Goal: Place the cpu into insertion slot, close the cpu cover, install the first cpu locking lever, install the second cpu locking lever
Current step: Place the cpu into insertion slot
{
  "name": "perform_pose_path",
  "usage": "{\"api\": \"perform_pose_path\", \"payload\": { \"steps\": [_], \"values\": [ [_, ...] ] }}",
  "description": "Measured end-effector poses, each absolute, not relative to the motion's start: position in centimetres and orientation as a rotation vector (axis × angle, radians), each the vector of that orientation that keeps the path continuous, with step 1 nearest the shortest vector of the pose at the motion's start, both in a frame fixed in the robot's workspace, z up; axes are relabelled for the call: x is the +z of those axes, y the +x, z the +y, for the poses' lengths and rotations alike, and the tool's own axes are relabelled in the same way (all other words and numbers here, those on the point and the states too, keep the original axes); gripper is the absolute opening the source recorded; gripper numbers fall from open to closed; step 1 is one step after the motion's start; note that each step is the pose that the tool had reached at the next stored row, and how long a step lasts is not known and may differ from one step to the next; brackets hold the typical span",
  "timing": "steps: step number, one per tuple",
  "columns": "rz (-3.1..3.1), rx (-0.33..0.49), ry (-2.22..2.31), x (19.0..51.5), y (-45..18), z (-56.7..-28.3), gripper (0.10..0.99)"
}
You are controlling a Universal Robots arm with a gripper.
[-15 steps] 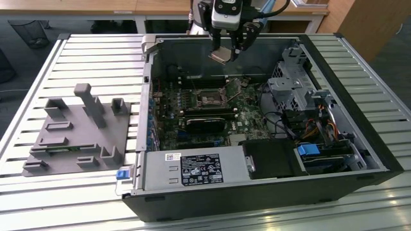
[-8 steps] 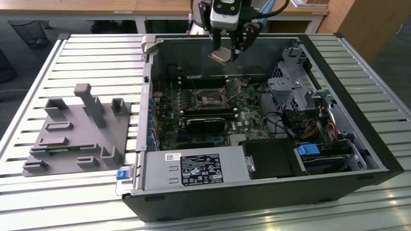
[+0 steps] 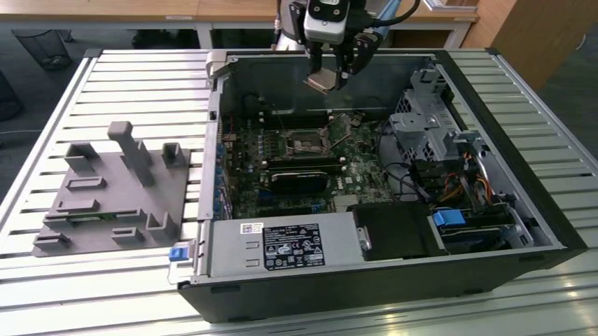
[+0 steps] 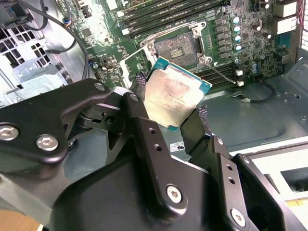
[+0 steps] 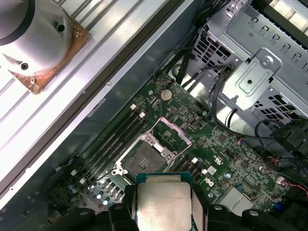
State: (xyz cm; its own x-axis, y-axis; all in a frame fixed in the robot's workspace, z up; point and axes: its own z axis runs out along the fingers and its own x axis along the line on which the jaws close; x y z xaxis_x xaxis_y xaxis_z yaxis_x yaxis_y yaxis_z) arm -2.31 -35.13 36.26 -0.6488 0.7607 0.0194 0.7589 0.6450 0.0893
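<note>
Currently your gripper (image 3: 332, 73) is clamped on the cpu (image 3: 323, 81), a thin flat square chip with a pale silvery-beige metal top and a green edge. Black fingers (image 4: 139, 120) pinch two opposite sides, and the chip is tilted. It hangs above the open computer case (image 3: 374, 294), clear of the board and touching nothing below.

The insertion slot (image 4: 179, 47) lies bare on the green motherboard (image 5: 192, 110): a dark square socket with a thin metal rim, nothing in it. The cpu cover (image 5: 174, 131), a thin silvery frame with a central window, stands tipped up off the slot at one edge. Long black memory slots (image 4: 163, 14) run beside the socket.

The case is black sheet metal, side panel off, on a table (image 3: 140, 77) of ribbed aluminium slats. At the exterior view's left of the case sits a grey moulded plastic fixture (image 3: 112, 189) with upright posts. Behind the table you see a wooden desk (image 3: 140, 8) and a dark mesh bin (image 3: 42, 43).
</note>
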Motion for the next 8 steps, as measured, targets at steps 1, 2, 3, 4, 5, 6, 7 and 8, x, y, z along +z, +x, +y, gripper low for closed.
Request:
{"api": "perform_pose_path", "payload": {
  "steps": [1, 2, 3, 4, 5, 6, 7, 8],
  "values": [
    [2.829, 0.139, 1.312, 36.26, -2.31, -35.13, 0.545],
    [2.827, 0.139, 1.316, 36.26, -2.31, -35.13, 0.545],
    [2.825, 0.139, 1.321, 36.26, -2.31, -35.13, 0.545],
    [2.822, 0.139, 1.325, 36.25, -2.31, -35.13, 0.545],
    [2.82, 0.139, 1.33, 36.25, -2.31, -35.13, 0.545],
    [2.818, 0.139, 1.334, 36.25, -2.31, -35.13, 0.545],
    [2.816, 0.139, 1.338, 36.25, -2.31, -35.13, 0.545],
    [2.813, 0.139, 1.343, 36.24, -2.31, -35.13, 0.545]
  ]
}}
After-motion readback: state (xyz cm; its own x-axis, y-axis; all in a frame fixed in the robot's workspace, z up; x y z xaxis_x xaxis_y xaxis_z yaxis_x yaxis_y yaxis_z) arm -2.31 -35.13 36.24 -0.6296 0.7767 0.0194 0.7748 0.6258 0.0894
